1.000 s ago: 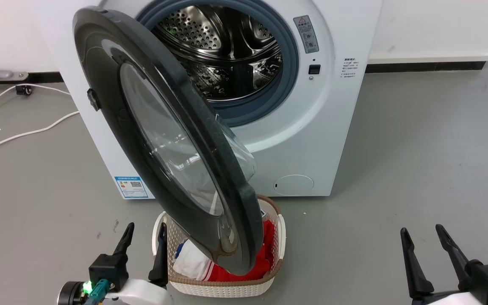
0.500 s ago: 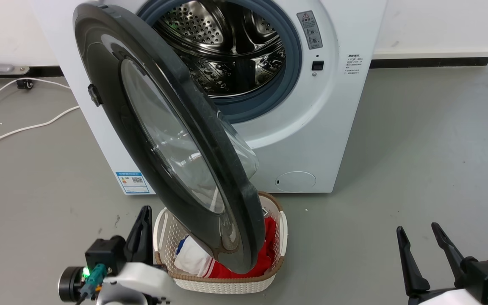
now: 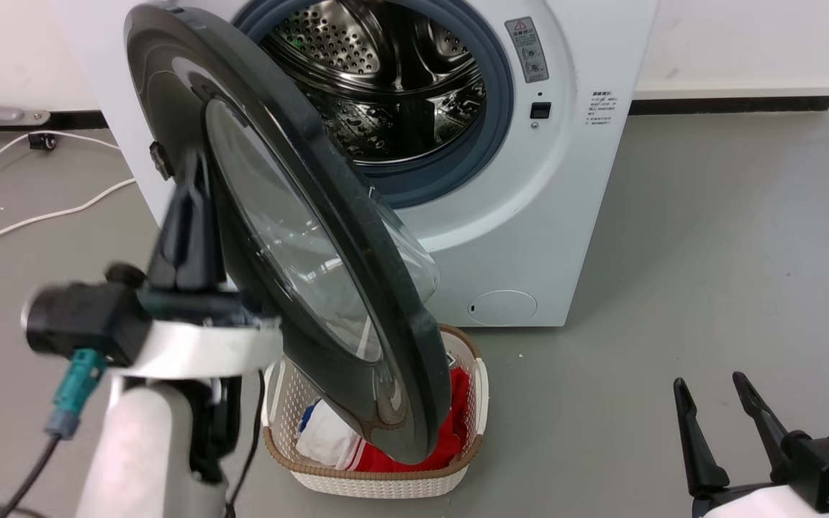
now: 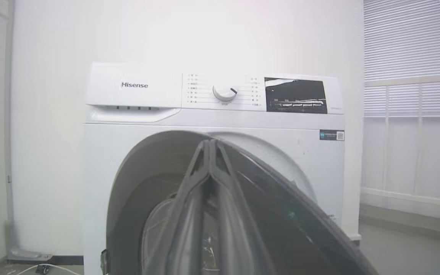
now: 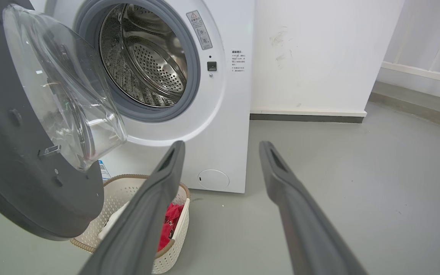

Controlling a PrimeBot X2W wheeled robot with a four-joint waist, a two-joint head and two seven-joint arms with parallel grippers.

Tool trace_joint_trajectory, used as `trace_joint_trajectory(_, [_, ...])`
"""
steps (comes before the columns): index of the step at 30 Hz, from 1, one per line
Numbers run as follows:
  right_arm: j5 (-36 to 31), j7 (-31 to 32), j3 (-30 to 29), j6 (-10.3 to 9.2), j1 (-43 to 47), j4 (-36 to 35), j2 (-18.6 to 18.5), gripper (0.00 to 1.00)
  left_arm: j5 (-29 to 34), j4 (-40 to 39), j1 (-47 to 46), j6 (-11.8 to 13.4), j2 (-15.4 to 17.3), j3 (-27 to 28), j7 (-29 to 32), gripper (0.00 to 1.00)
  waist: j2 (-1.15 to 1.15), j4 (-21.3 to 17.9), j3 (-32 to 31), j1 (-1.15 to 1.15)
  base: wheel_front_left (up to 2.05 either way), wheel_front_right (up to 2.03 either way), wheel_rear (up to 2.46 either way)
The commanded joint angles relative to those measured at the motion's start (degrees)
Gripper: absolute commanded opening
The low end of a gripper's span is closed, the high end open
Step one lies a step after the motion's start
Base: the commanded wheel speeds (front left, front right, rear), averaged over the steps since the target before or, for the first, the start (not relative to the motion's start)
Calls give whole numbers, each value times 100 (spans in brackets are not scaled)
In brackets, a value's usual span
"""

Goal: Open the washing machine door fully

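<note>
The white washing machine [image 3: 529, 216] stands with its steel drum exposed. Its round glossy black washing machine door [image 3: 292, 252] hangs partly open, swung out toward me on its left hinge, glass bowl facing the drum. My left gripper [image 3: 196, 164] is shut on nothing and raised in front of the door's outer face near its left rim; I cannot tell whether it touches. In the left wrist view the shut fingertips [image 4: 209, 143] point at the door's top edge [image 4: 288, 214] below the control panel [image 4: 224, 93]. My right gripper [image 3: 709, 385] stands open low at the right, apart from the door [image 5: 13, 172].
A white woven-rim laundry basket [image 3: 378, 483] with red and white clothes sits on the floor under the door's lower edge. White cables [image 3: 40, 216] lie on the grey floor at the left. A wall with a dark skirting [image 3: 731, 108] runs behind the machine.
My left gripper closed its fingers, then rose from the bottom left up to the door's outer face. The door and the right gripper have hardly moved.
</note>
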Motion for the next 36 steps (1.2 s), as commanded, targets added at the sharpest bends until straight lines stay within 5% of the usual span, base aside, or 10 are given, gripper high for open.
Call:
trace_joint_trajectory(1, [6,-38,3,0,-60,18,17,100,18,-274,-209,-11,-5,-45,-4,0,0,-5,0,0,0,0,0])
trace_joint_trajectory(17, [52,-80,-48,0,-29,123,16,100,-109,-1838,-746,-194,-241,-1624,947,0,0,-68,-47,0,0,0,0])
trace_joint_trajectory(29, [104,-18,-62,0,3,146,17,100,-632,-1551,75,-314,-287,-3006,1584,0,0,-43,-24,0,0,0,0])
trace_joint_trajectory(36, [124,31,-39,1,-87,183,17,100,-983,-516,613,-230,-291,-3541,1967,0,0,-71,72,0,0,0,0])
